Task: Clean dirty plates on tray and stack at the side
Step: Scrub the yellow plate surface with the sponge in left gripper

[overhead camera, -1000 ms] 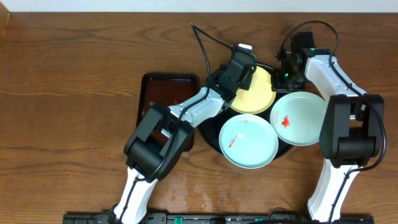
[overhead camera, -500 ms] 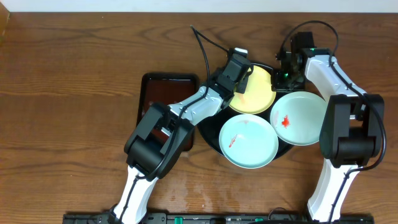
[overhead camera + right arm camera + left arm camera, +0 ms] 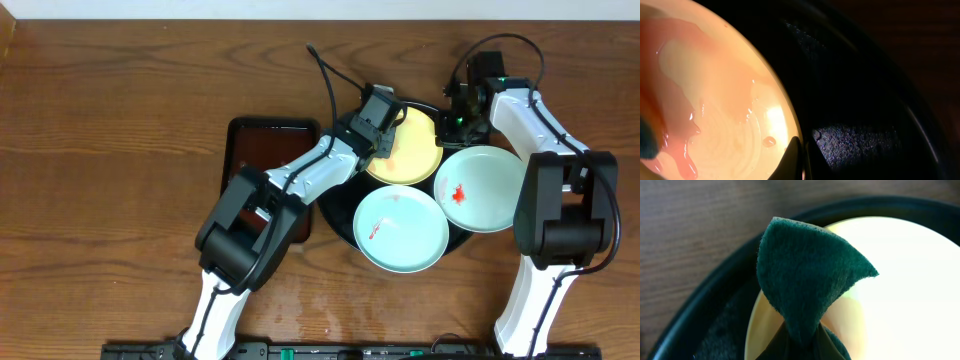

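Leftward across the yellow plate (image 3: 412, 150) goes the left claw (image 3: 384, 135), upper centre on the black tray (image 3: 337, 218); two mint plates (image 3: 400, 228) lie below. Left wrist: the claw clenches a green pad (image 3: 807, 280) over that plate. Right wrist: the right claw (image 3: 800, 151) sits at the plate's rim, and I cannot tell its grip.

My top camera is high above the yellow plate (image 3: 405, 148), looking straight down at the whole table (image 3: 120, 120). My left wrist camera sits near the plate's left edge, looking across it. My right wrist camera is closer still, at its far right rim. All three see that plate and the black tray (image 3: 340, 205).
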